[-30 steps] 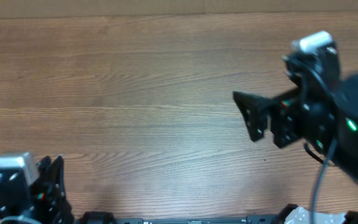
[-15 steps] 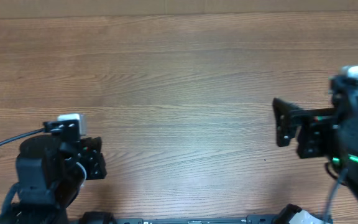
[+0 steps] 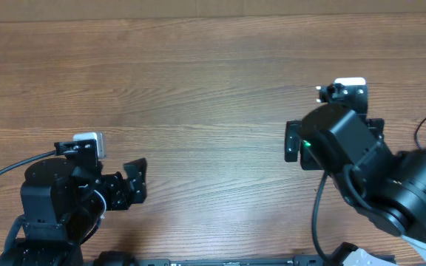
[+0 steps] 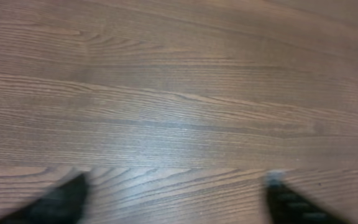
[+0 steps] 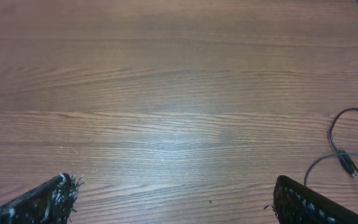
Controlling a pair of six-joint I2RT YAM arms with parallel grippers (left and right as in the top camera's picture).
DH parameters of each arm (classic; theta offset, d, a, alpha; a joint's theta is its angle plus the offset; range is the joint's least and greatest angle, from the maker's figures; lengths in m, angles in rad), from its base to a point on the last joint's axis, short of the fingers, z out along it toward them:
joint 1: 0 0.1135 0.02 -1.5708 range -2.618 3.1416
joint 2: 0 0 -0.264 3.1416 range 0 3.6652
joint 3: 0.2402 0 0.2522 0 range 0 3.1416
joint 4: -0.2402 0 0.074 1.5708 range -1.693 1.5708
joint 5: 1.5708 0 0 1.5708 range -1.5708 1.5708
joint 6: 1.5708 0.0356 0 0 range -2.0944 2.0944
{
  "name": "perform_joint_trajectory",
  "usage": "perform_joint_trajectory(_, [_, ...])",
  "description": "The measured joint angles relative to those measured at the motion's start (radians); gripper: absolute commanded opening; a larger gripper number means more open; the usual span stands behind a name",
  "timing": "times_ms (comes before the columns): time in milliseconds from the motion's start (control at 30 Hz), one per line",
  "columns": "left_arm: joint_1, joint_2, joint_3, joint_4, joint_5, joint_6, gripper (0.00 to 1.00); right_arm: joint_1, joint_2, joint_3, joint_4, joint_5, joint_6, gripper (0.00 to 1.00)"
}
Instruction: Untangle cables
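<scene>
Now the left gripper (image 4: 176, 186) and the right gripper (image 5: 174, 183) both hang spread wide above the wooden table (image 5: 166, 93), the thin black cables (image 5: 344, 155) lying just outside the right one's jaws.

Thin black flexible cables (image 5: 339, 153): lying loose on the wooden tabletop (image 5: 166, 93), at the right edge of the right wrist view and partly cut off by the frame. The curved strands loop and cross one another. One small plug connector (image 5: 347, 163) shows on a strand, flat on the wood.
</scene>
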Motion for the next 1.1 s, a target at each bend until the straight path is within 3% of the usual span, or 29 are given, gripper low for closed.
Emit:
perform_joint_trajectory(733, [-0.001,0.0,-0.001,0.018,-0.039,-0.052,1.0,0.0,0.149,0.0,0.004,-0.001,0.007,1.0])
perform_joint_trajectory(900, [0.004,0.0,-0.006,0.278,-0.217,-0.052,1.0,0.0,0.149,0.0,0.004,-0.001,0.007,1.0])
perform_joint_trajectory(1100, [0.055,-0.043,-0.021,0.56,-0.3,-0.061,1.0,0.0,0.149,0.0,0.004,-0.001,0.007,1.0])
